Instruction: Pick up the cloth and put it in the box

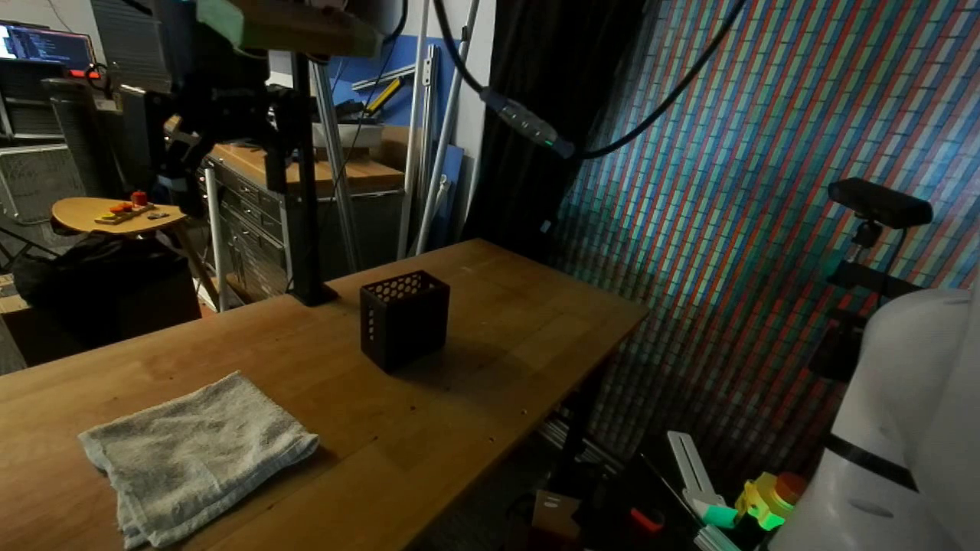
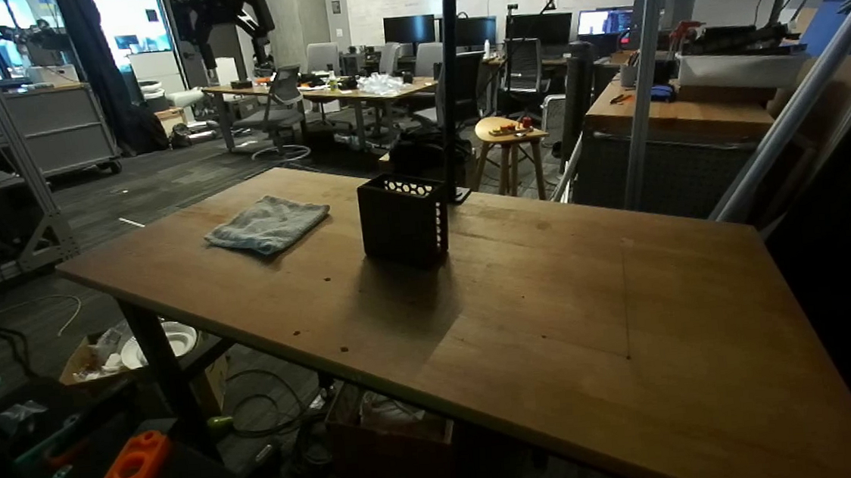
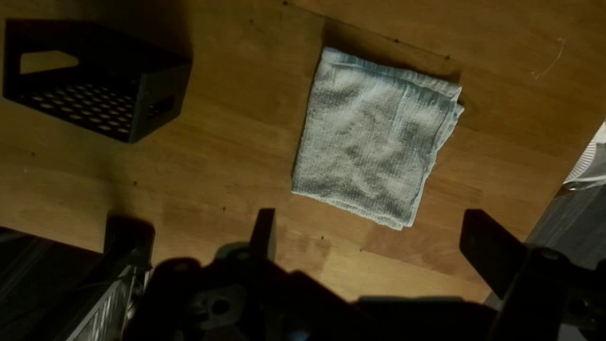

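Note:
A folded grey-blue cloth lies flat on the wooden table, seen in both exterior views [image 1: 203,451] [image 2: 269,225] and in the middle of the wrist view [image 3: 369,137]. A black box with an open top and hexagonal holes stands upright on the table beside the cloth, apart from it, in both exterior views [image 1: 417,325] [image 2: 402,226]. It shows at the upper left of the wrist view [image 3: 161,104]. My gripper is high above the table in both exterior views [image 1: 230,187] [image 2: 235,64]. Its fingers are wide apart with nothing between them in the wrist view [image 3: 369,227].
A black post [image 1: 306,191] stands at the table's edge close behind the box; it also shows in the wrist view [image 3: 130,237]. The wooden table [image 2: 552,297] has open edges. A thick black cable [image 1: 528,122] hangs in an exterior view.

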You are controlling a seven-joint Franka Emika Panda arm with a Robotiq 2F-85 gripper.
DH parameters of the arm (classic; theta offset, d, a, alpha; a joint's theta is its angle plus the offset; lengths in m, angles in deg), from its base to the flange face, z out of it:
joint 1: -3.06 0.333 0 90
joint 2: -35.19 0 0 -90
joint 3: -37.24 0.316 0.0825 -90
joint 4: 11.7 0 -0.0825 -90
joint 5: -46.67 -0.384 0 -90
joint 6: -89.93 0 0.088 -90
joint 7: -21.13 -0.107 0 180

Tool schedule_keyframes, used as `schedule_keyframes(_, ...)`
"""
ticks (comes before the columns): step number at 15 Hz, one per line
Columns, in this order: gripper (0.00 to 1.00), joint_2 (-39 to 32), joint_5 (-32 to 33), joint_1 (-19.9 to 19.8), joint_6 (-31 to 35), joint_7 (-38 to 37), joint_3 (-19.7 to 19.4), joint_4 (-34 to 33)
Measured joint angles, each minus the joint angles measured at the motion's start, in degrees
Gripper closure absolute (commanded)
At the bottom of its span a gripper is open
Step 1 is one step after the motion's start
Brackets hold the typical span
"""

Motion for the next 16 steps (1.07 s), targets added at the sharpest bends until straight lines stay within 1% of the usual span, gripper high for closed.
schedule_keyframes(3,0.00,-6.10,2.41,1.69,1.96,-1.33,0.02,-5.33)
schedule_keyframes(8,0.00,-14.34,4.56,3.50,2.11,-1.70,-0.51,-12.36)
schedule_keyframes(11,0.00,-18.26,4.76,3.93,2.67,-1.62,-1.30,-14.48)
schedule_keyframes(16,0.00,-23.24,4.76,4.22,5.97,-0.92,-2.08,-15.08)
